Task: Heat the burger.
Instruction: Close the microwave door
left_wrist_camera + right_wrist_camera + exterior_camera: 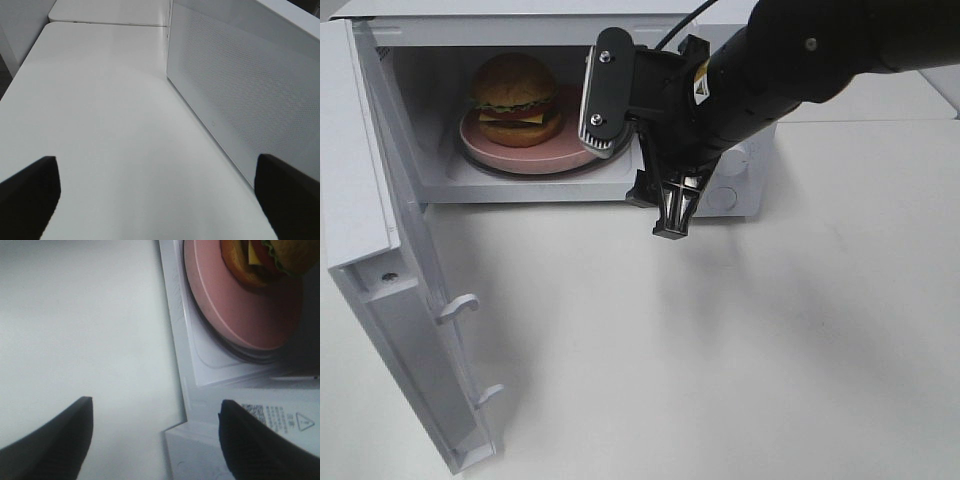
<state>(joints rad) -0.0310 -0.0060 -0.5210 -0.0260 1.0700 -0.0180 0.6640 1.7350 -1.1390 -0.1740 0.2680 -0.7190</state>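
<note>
With the burger [515,97] on its pink plate [490,152] inside the microwave [530,188], I draw my open, empty right hand [672,222] clear of the doorway, then press the left hand [156,165], also open, flat against the door [380,270] to swing it shut.

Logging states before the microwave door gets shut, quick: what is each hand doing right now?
Left hand: open, holding nothing.
Right hand: open, holding nothing.
</note>
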